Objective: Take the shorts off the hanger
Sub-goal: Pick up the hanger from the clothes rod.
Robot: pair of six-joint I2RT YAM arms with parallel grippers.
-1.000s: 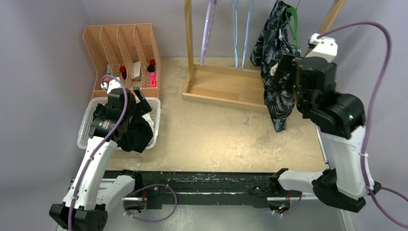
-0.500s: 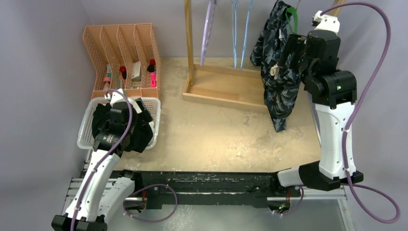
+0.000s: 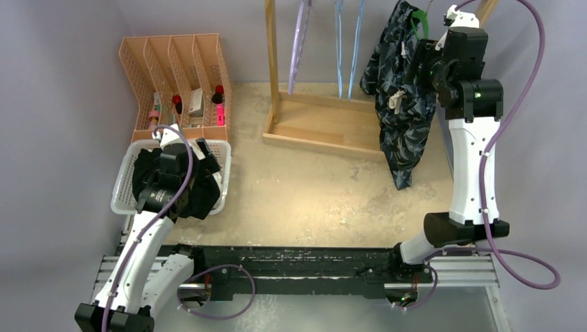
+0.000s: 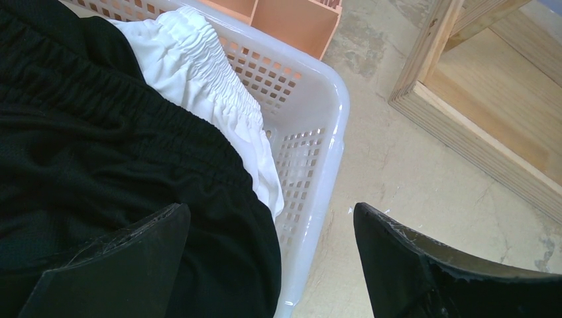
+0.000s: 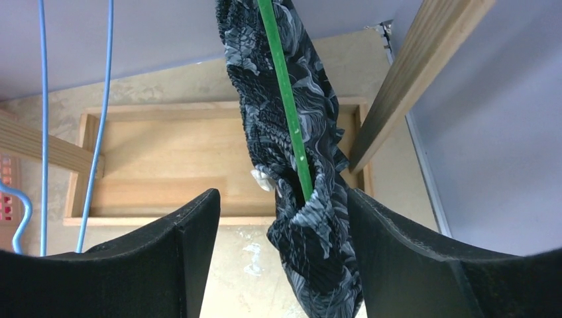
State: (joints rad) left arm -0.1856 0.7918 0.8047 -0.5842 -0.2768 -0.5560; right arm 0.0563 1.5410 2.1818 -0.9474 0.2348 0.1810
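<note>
Dark blue pale-patterned shorts [image 3: 401,117] hang from a green hanger [image 3: 420,24] on the rack at the back right. My right gripper [image 5: 283,195] is up at the hanger's level, open, one finger on each side of the bunched waistband [image 5: 318,252]. The cloth brushes the right finger, and a gap shows on the left. The green hanger [image 5: 286,99] runs down into the fabric. My left gripper [image 4: 270,207] hangs open over the white basket [image 4: 318,146]. Black shorts [image 4: 99,165] and white shorts [image 4: 199,66] lie in that basket. Nothing is between the left fingers.
An orange file organizer [image 3: 176,76] stands behind the basket [image 3: 123,181]. The wooden rack carries a purple hanger [image 3: 299,41] and blue hangers [image 3: 348,41], all bare. A slanted wooden post [image 5: 417,73] runs close to the right of my right gripper.
My right arm has come down slightly and reached back to the top of the patterned shorts, and its jaws have narrowed around them. The left gripper has barely shifted over the basket.
</note>
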